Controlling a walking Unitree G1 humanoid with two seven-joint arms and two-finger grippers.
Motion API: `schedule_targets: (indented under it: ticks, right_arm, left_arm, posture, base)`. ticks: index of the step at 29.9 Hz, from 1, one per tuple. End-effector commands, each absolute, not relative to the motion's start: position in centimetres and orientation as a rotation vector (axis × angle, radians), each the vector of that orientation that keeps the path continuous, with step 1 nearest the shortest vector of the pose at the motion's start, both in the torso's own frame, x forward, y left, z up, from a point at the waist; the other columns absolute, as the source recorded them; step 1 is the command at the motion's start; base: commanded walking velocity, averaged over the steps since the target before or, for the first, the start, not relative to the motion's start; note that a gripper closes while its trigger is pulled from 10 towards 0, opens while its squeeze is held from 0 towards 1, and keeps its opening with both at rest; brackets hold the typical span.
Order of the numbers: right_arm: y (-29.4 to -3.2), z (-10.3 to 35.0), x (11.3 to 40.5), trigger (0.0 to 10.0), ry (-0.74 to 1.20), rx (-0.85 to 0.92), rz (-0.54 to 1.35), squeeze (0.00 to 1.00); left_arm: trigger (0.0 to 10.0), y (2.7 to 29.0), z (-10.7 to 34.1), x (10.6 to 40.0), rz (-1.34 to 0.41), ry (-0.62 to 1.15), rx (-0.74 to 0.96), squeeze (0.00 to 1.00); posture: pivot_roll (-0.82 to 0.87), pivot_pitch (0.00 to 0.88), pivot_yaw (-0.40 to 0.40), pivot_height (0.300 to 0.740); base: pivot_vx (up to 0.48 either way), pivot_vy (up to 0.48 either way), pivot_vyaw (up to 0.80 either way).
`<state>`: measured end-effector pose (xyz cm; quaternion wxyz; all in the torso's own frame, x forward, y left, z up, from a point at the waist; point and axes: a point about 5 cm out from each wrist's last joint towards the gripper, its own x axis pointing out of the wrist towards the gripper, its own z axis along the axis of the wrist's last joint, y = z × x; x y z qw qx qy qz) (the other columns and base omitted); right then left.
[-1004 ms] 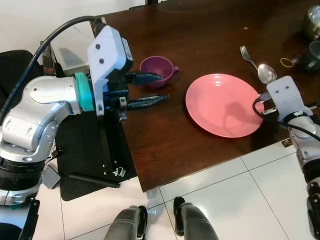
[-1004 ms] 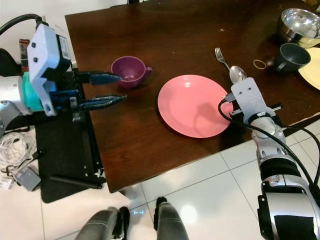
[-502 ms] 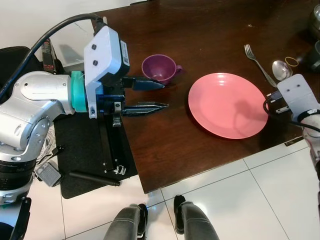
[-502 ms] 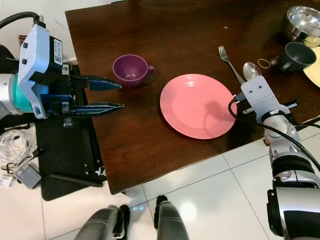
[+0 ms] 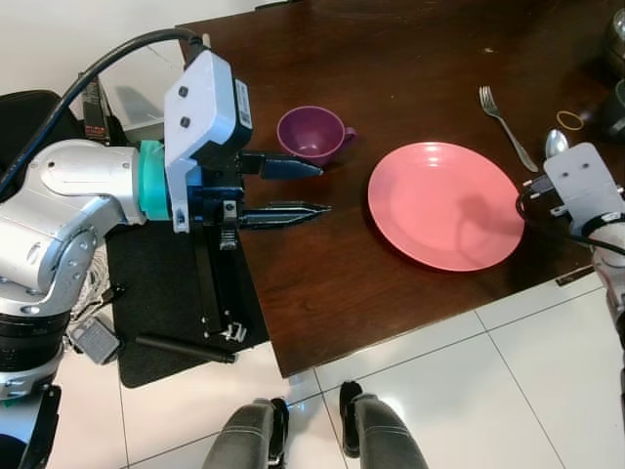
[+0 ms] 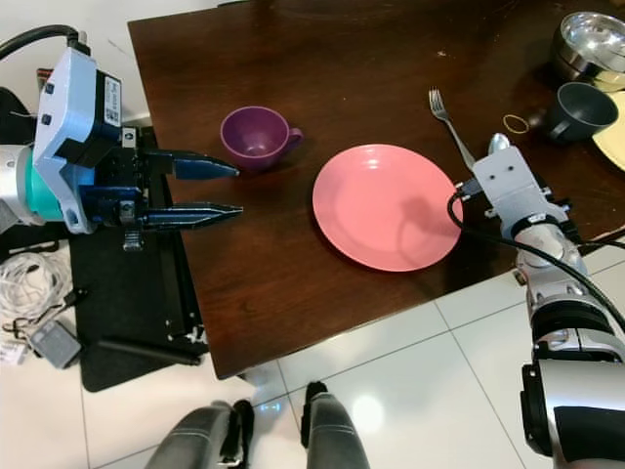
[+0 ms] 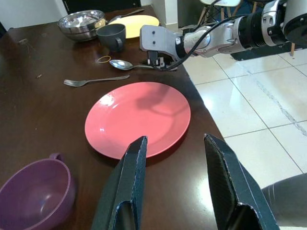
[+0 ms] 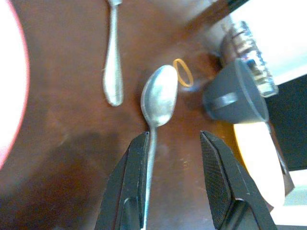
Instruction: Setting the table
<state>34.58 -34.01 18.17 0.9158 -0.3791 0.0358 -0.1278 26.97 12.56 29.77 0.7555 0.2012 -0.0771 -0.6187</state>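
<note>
The pink plate (image 6: 389,206) lies near the table (image 6: 322,59) front edge. To its right, the right gripper (image 8: 172,184) hangs spread over the spoon (image 8: 157,103), fork (image 6: 449,125) just beside. To its left, the left gripper (image 6: 227,189) is spread beside the purple cup (image 6: 257,137). A grey mug (image 6: 576,109), steel bowl (image 6: 591,39) and rubber band (image 6: 515,123) crowd the far right.

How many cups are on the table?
2. A purple cup sits beside the left gripper, left of the pink plate. A dark grey cup stands at the far right, near the steel bowl.
</note>
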Motion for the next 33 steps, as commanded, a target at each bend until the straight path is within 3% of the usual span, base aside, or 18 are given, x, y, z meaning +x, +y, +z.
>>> schedule_targets:
  ticks: [1, 8, 11, 15, 16, 18, 20, 21, 22, 25, 26, 28, 30, 33]
  right_arm:
    - [-34.8, 18.5, 34.3, 10.0, 0.068, -0.767, -0.299, 0.00]
    - [-34.8, 20.8, 34.4, 10.0, -0.076, -0.703, -0.353, 0.00]
    - [-32.2, 22.0, 34.9, 10.0, -0.247, -0.564, -0.303, 0.00]
    - [-31.3, 22.3, 34.9, 10.0, -0.291, -0.518, -0.286, 0.00]
    - [-29.7, 22.1, 34.7, 10.0, -0.336, -0.413, -0.272, 0.00]
    - [-29.7, 22.1, 34.7, 10.0, -0.336, -0.413, -0.272, 0.00]
    - [-26.0, 20.8, 33.5, 10.0, -0.376, -0.173, -0.263, 0.00]
    - [-26.0, 20.8, 33.5, 10.0, -0.376, -0.173, -0.263, 0.00]
    - [-24.1, 20.3, 32.6, 10.0, -0.388, -0.069, -0.255, 0.00]
    - [-23.0, 20.0, 32.1, 10.0, -0.392, -0.014, -0.250, 0.00]
    - [-21.2, 20.1, 31.4, 10.0, -0.406, 0.017, -0.225, 0.00]
    - [-21.2, 20.1, 31.4, 10.0, -0.406, 0.017, -0.225, 0.00]
    - [-18.9, 20.3, 30.3, 10.0, -0.425, 0.079, -0.190, 0.00]
    - [-18.5, 20.3, 29.9, 10.0, -0.424, 0.110, -0.186, 0.00]
  left_arm:
    - [10.0, 12.3, 29.9, 26.5, -1.369, -0.173, 0.455, 0.00]
    - [10.0, 11.9, 29.7, 27.0, -1.332, -0.202, 0.432, 0.00]
    - [10.0, 11.7, 30.2, 28.1, -1.217, -0.254, 0.376, 0.00]
    - [10.0, 11.6, 30.4, 28.4, -1.180, -0.269, 0.358, 0.00]
    - [10.0, 11.4, 30.5, 28.9, -1.122, -0.289, 0.322, 0.00]
    - [10.0, 11.4, 30.5, 28.9, -1.122, -0.289, 0.322, 0.00]
    - [10.0, 10.9, 30.3, 30.0, -0.966, -0.301, 0.218, 0.00]
    - [10.0, 10.9, 30.3, 30.0, -0.966, -0.301, 0.218, 0.00]
    - [10.0, 10.6, 29.8, 30.5, -0.873, -0.295, 0.165, 0.00]
    - [10.0, 10.5, 29.5, 30.8, -0.817, -0.287, 0.136, 0.00]
    - [10.0, 10.0, 28.4, 31.1, -0.743, -0.273, 0.102, 0.00]
    - [10.0, 10.0, 28.4, 31.1, -0.743, -0.273, 0.102, 0.00]
    - [10.0, 8.7, 26.2, 31.0, -0.676, -0.238, 0.062, 0.00]
    - [10.0, 8.2, 25.6, 30.9, -0.656, -0.234, 0.062, 0.00]
  posture:
    - [0.06, 0.164, 0.085, 0.740]
    - [0.05, 0.156, 0.081, 0.740]
    - [0.04, 0.140, 0.078, 0.740]
    - [0.04, 0.140, 0.078, 0.740]
    - [0.04, 0.136, 0.077, 0.740]
    - [0.04, 0.136, 0.077, 0.740]
    - [0.02, 0.126, 0.090, 0.740]
    - [0.02, 0.126, 0.090, 0.740]
    - [0.02, 0.118, 0.099, 0.740]
    - [0.01, 0.117, 0.100, 0.740]
    - [-0.02, 0.101, 0.100, 0.740]
    - [-0.02, 0.101, 0.100, 0.740]
    - [-0.04, 0.077, 0.086, 0.740]
    - [-0.05, 0.072, 0.079, 0.740]
  base:
    - [0.000, 0.000, 0.00]
    - [0.000, 0.000, 0.00]
    - [0.000, 0.000, 0.00]
    - [0.000, 0.000, 0.00]
    - [0.000, 0.000, 0.00]
    - [0.000, 0.000, 0.00]
    - [0.000, 0.000, 0.00]
    - [0.000, 0.000, 0.00]
    - [0.000, 0.000, 0.00]
    - [0.000, 0.000, 0.00]
    - [0.000, 0.000, 0.00]
    - [0.000, 0.000, 0.00]
    - [0.000, 0.000, 0.00]
    - [0.000, 0.000, 0.00]
